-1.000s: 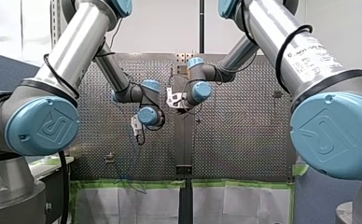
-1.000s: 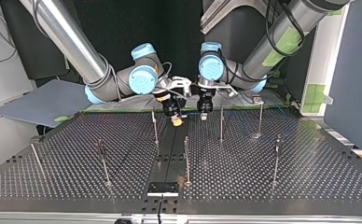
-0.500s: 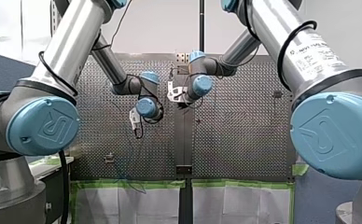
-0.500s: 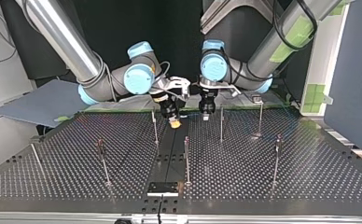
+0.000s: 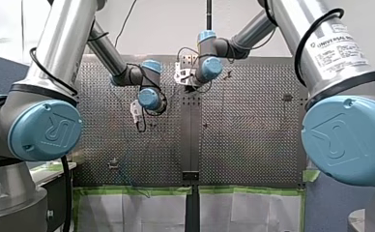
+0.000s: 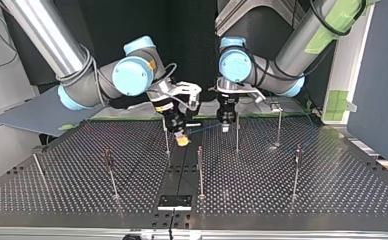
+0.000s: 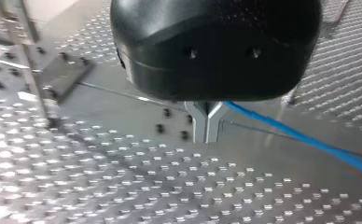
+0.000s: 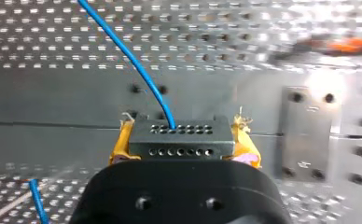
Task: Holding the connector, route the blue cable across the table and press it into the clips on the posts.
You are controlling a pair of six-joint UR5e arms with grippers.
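In the right wrist view a black connector [image 8: 179, 137] with rows of small holes sits between the yellow pads [image 8: 121, 144] of my right gripper [image 8: 179, 149], which is shut on it. The blue cable [image 8: 132, 60] leaves the connector's face and runs off over the perforated table. In the top view my right gripper [image 6: 182, 140] hangs just above the table's centre strip, and the cable [image 6: 207, 128] stretches from it to my left gripper [image 6: 225, 127]. In the left wrist view my left gripper [image 7: 207, 126] has its metal fingers together, the cable [image 7: 309, 142] trailing away from them.
Several thin posts stand on the table [image 6: 282, 200]: one [image 6: 166, 135] beside my right gripper, one [image 6: 237, 132] beside my left gripper, others [image 6: 200, 170] [image 6: 296, 170] nearer the camera. A dark plate [image 6: 174, 201] lies at the near edge of the centre strip.
Both arms have carried their grippers a little way toward the top view's camera. The right gripper rose higher, and the blue cable now shows stretched between the two grippers.
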